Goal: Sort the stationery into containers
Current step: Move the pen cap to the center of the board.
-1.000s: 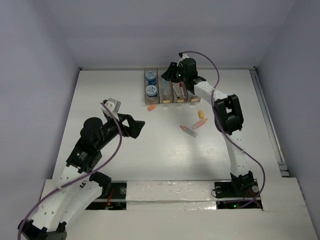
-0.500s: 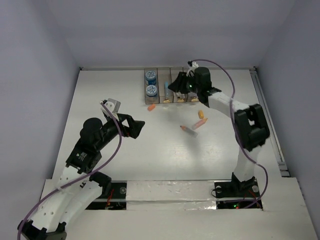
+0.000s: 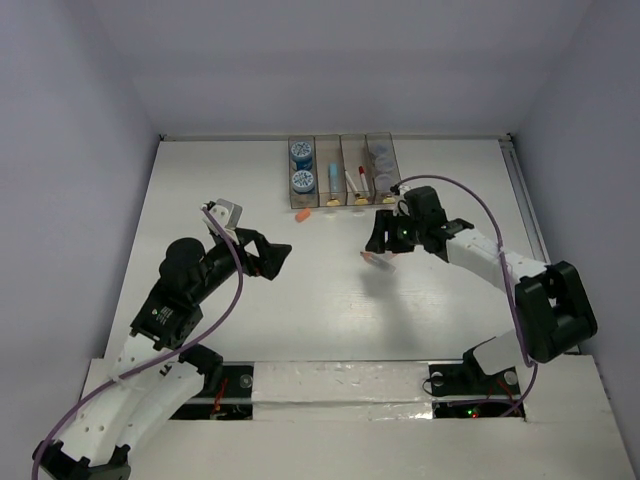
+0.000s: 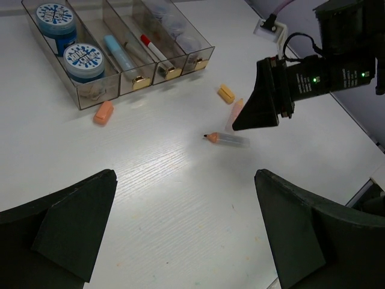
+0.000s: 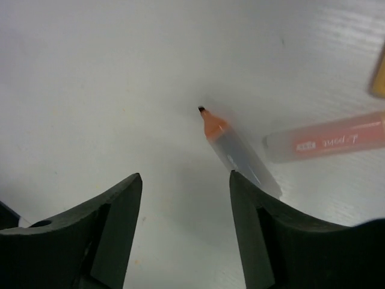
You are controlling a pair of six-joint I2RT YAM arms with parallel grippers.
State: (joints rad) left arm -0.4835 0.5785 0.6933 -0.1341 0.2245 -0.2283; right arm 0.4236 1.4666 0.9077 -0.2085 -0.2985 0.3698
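Note:
The containers [image 3: 341, 138] stand in a row at the far middle. They hold two blue rolls [image 3: 302, 166], a light-blue stick [image 4: 118, 53], a red-capped marker [image 4: 157, 51] and greyish-purple pieces [image 3: 380, 160]. An orange stick [image 3: 303, 214] lies loose in front of them. My right gripper [image 5: 183, 177] hangs open and empty low over the table. A clear pen with an orange tip [image 5: 237, 153] lies just past its right finger, beside a pink stick [image 5: 331, 138] and a short orange piece [image 4: 226, 94]. My left gripper [image 4: 186, 223] is wide open over bare table, empty.
The right arm [image 3: 480, 255] stretches across the right half of the table. A white block [image 3: 226, 212] sits on the left arm. A rail [image 3: 530, 230] runs along the right edge, and grey walls close in the back and sides.
My right gripper has pulled back from the containers toward me, opened, and come down by the clear pen. The red-capped marker now shows in the third bin. The left arm has stayed still.

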